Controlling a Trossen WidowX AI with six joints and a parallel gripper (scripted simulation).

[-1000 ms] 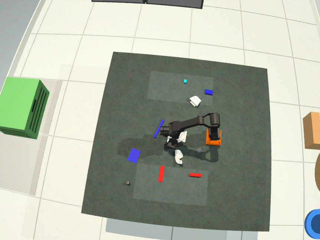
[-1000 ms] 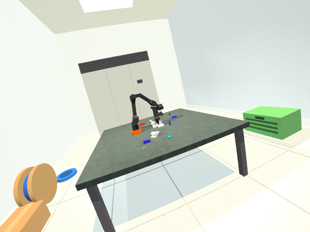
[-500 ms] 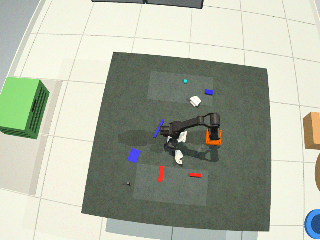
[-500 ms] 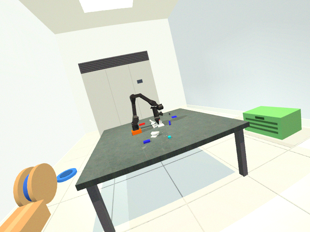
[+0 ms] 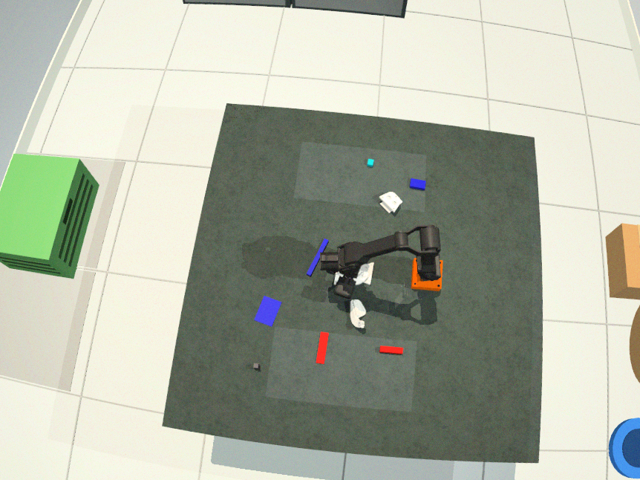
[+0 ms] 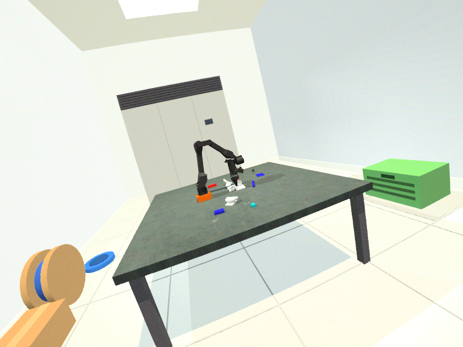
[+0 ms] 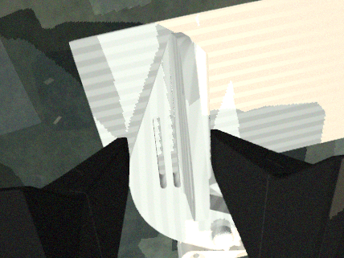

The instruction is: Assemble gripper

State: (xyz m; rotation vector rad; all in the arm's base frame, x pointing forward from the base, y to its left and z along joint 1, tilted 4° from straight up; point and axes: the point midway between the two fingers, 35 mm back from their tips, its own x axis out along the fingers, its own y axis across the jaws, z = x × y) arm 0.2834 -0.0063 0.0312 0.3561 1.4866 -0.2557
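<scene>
White slotted jaw piece (image 7: 146, 198) — gripped

A green cabinet (image 5: 37, 207) (image 6: 420, 182) stands on the pale tiled floor (image 5: 223, 53) (image 6: 409, 277).

The black robot arm (image 5: 373, 247) (image 6: 200, 163) arches up from its orange base (image 5: 417, 283) (image 6: 204, 197) and reaches across the desk. Beyond that base, its hand (image 6: 236, 184) (image 7: 168, 143) points downward, its two dark fingers partly apart, clamped around a white part.
</scene>
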